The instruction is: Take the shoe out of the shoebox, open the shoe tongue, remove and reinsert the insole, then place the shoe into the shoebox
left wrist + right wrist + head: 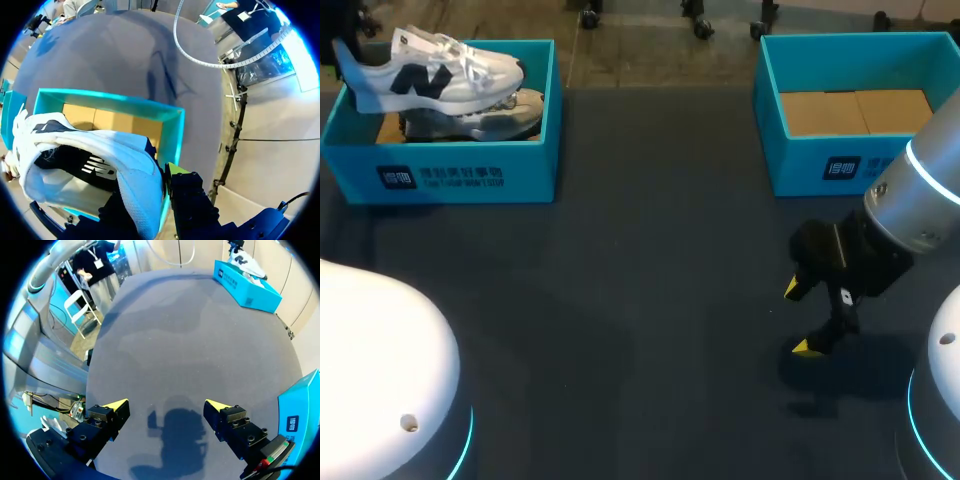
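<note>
Left gripper [150, 182] is clamped on the heel of the shoe [85, 165]. One yellow tip presses the heel's outer side; the other finger is hidden behind the fabric, so I judge the hold from the shoe's raised pose. In the head view the shoe hangs at the upper left of the frame, heel at the far left edge and toe pointing right, above the left box [440, 175]. A second shoe [505, 115] lies in the box under it, touching or nearly so.

Risks:
- The grip is on the soft heel collar alone, so the long toe end could sag and pivot between the fingers, or the shoe could slip out.
- The toe sits just short of the box's right wall. A sideways pull before it clears could catch the wall and drag or tip the box.
- Loose laces could snag the second shoe and lift it too.

Right gripper [799, 318] hovers wide open and holding nothing over the table [650, 300] at the lower right, well apart from the shoe. It is just below the right box [820, 165].
</note>
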{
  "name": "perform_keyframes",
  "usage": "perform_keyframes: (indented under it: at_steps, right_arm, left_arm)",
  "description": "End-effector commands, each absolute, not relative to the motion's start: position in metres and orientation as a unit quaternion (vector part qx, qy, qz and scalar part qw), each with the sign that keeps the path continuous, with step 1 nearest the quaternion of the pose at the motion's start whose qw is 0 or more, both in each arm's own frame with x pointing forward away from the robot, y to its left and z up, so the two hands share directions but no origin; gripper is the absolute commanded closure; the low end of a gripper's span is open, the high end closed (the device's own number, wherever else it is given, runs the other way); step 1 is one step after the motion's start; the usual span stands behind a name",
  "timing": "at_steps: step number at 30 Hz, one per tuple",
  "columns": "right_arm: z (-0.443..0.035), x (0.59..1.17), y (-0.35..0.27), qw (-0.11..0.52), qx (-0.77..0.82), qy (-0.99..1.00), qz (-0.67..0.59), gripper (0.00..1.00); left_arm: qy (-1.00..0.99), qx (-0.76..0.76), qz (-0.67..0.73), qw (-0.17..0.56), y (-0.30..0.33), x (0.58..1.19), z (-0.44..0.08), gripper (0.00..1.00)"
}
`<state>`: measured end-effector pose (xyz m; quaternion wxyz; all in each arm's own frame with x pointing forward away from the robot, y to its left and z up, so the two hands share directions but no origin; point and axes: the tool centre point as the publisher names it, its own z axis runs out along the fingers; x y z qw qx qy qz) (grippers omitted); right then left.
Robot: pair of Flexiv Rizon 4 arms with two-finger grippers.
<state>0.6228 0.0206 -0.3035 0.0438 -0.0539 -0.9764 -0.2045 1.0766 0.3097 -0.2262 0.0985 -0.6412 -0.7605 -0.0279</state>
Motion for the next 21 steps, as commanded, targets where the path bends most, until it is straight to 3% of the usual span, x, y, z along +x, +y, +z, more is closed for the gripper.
perform_keyframes:
  at_steps: [1, 21]
  right_arm:
    - [-0.304, 0.622, 0.021, 0.043, -0.054, -0.977, -0.204, 0.00]
    - [-0.304, 0.622, 0.021, 0.043, -0.054, -0.977, -0.204, 0.00]
  left_arm:
    - [-0.755, -0.648, -0.040, 0.092, 0.306, 1.055, -0.199, 1.00]
    - [-0.733, -0.671, -0.065, 0.091, 0.236, 0.908, -0.163, 1.00]
